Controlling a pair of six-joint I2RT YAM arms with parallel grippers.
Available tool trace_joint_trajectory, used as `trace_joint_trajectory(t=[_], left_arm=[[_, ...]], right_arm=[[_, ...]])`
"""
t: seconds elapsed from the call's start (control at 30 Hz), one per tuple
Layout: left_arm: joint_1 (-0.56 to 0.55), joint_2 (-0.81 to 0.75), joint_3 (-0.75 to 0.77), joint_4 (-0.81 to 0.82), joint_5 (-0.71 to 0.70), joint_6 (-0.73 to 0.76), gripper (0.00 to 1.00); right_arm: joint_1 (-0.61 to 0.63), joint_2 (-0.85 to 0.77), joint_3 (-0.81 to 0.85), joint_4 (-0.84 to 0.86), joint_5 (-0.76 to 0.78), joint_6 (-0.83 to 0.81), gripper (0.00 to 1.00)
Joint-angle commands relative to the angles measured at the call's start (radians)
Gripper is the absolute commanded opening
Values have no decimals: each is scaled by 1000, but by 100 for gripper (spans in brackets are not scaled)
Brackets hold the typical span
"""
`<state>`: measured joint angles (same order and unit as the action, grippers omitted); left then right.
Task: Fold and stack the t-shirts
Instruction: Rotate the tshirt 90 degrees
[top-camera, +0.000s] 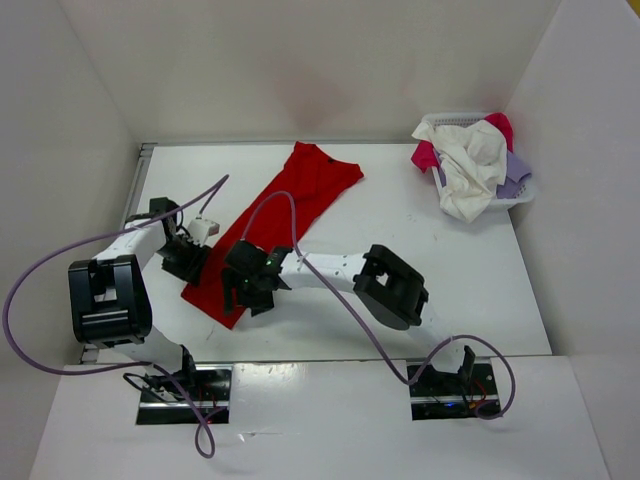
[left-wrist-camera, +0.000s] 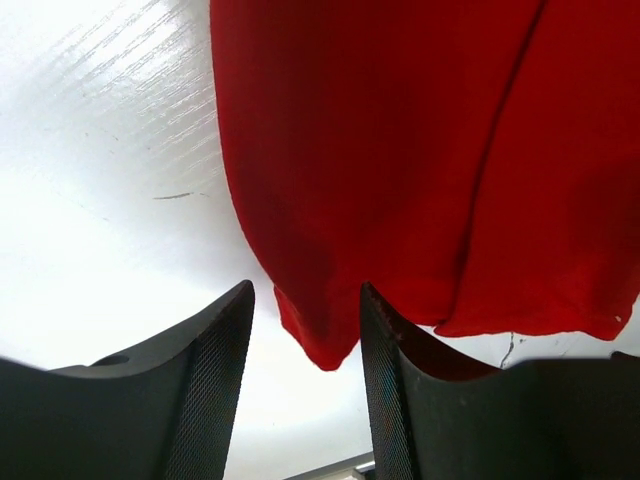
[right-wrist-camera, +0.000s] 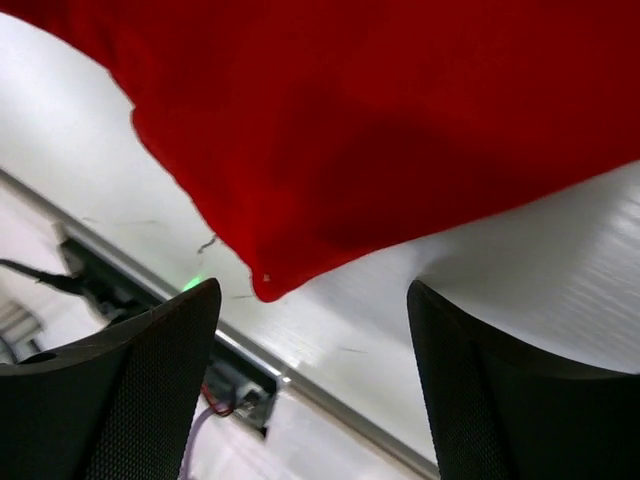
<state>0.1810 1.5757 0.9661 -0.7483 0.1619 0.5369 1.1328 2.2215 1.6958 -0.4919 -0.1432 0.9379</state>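
We found the left gripper (left-wrist-camera: 305, 292) released, its jaws partly apart and closed on nothing. One near corner of the red t-shirt (top-camera: 292, 205) showed in the gap beyond the fingers, but neither finger pinched it; we could not tell whether a finger brushed the cloth. The right gripper (right-wrist-camera: 312, 290) was released too, its jaws wider apart, with the shirt's other near corner showing between them, free of both fingers.

The red t-shirt lay as a long, narrow strip on the white table (top-camera: 450, 270), running diagonally away from the arms. The left gripper sat just beside its near left edge, and the right gripper stood over its near end. A purple cable (top-camera: 270, 203) from the right arm arched over the middle of the shirt.

Well apart from the red shirt, toward its far right, stood a white basket (top-camera: 522, 196). An off-white shirt (top-camera: 470, 170), a lavender shirt (top-camera: 516, 172) and a pinkish-red shirt (top-camera: 424, 156) were heaped in it, spilling over the rim.

We counted four shirts, one basket and two grippers.
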Motion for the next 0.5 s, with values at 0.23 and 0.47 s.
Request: trace_joint_trajectory(t=[0.23,0.47], left_arm=[[5,-43,13,-5,41,-9,55],[5,-75,2,-14,31,0,57]], right_arm=[[-45,142,18,71,-136,108,33],[-102,64,-146,134,-147,122,0]])
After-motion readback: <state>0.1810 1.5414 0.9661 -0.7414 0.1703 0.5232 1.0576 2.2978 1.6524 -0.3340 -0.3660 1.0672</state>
